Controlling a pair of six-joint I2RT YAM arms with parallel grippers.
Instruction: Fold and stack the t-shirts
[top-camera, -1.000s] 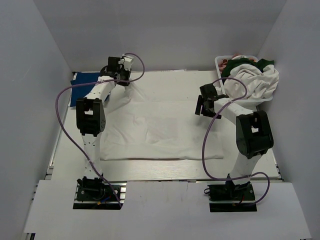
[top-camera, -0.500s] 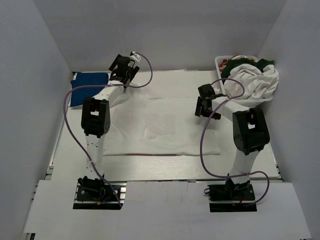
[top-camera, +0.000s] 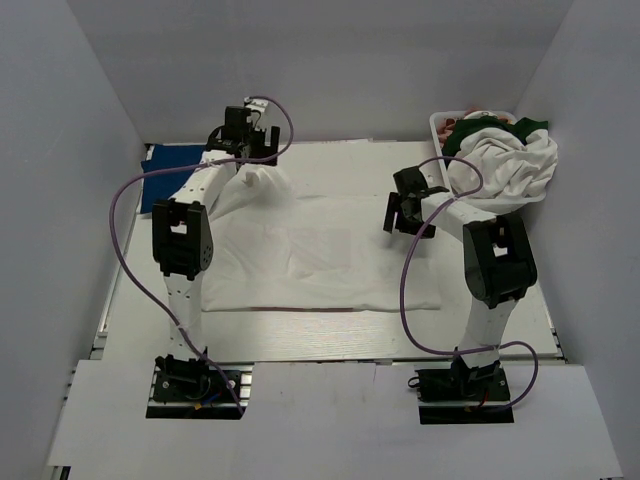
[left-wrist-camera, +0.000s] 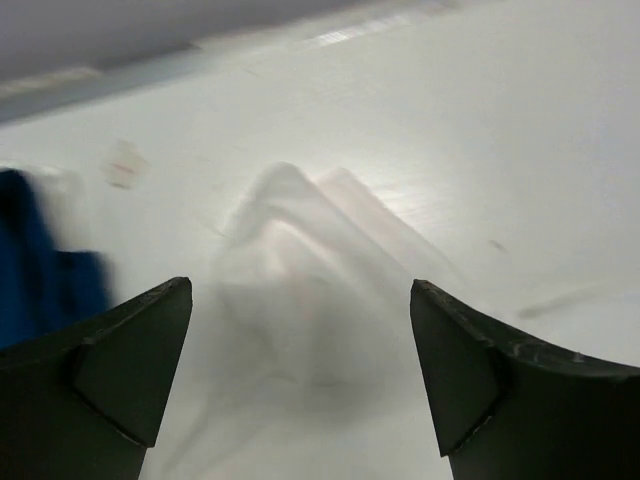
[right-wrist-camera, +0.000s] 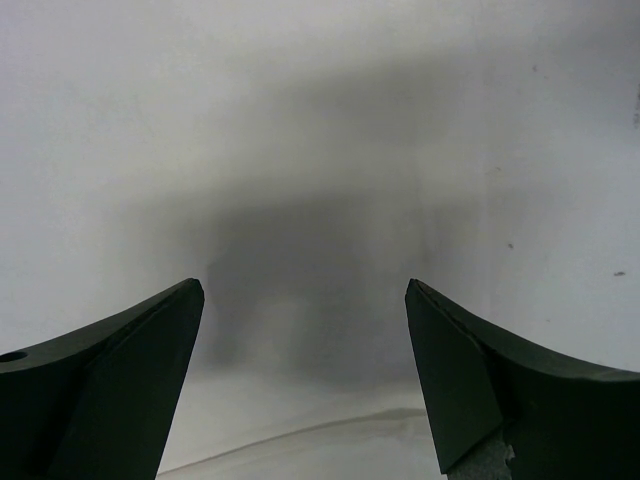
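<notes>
Now: one white tee (top-camera: 320, 255) lies spread flat mid-desk, long axis left to right, parallel to the near edge of the desk (top-camera: 350, 165). I cannot tell which end is the collar. A faint square patch shows at its centre, but nothing on it can be read. Its far-left corner stands up in a soft peak.

Left tool (left-wrist-camera: 300, 288): fingers wide apart, over that peak, gripping nothing; view blurred.

Right tool (right-wrist-camera: 305, 285): fingers wide apart, empty, above the tee's right end, with its shadow on the cloth.

One blue tee (top-camera: 165, 175) lies at the far-left corner, beside the white one.

One basket (top-camera: 437, 122) stands at the far-right corner, heaped with tees: white (top-camera: 505, 170), green (top-camera: 470, 137) and a pink scrap (top-camera: 463, 123). The number in the heap cannot be told.
</notes>
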